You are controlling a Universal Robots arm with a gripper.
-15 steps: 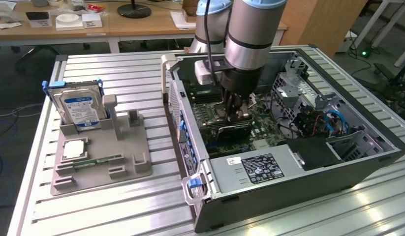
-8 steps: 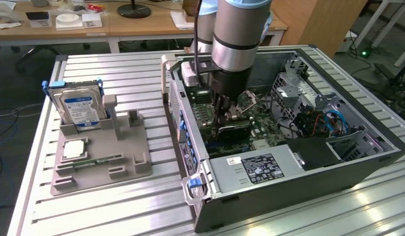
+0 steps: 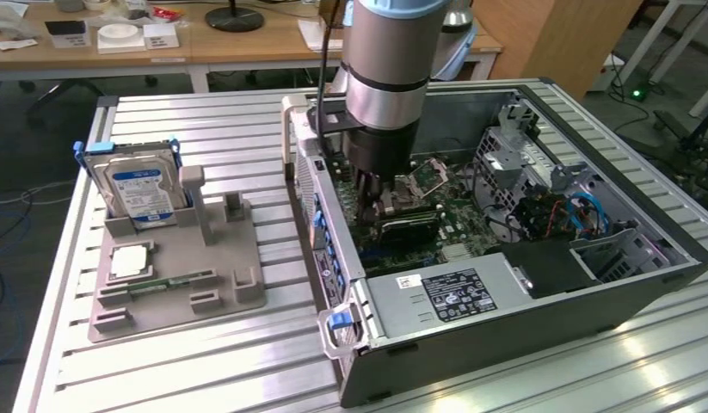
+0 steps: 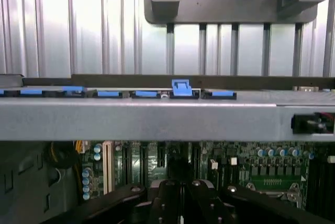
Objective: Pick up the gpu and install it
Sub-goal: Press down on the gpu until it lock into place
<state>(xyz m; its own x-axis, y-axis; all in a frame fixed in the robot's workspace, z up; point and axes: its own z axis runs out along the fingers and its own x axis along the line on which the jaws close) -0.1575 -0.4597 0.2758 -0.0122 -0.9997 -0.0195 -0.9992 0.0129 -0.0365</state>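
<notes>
Left to right: one grey plastic fixture at left centre holds one silver hard drive with blue label. Mid-frame, gripper is down inside one open black metal PC case, over the green motherboard. One flat black gpu lies beneath the fingers; gripper closed, grip unclear, cannot tell.

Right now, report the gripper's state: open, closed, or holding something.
Gripper: down inside the open computer case, just above the motherboard, at a dark card that looks like the gpu; it is closed; whether it is holding something cannot be told.
</notes>
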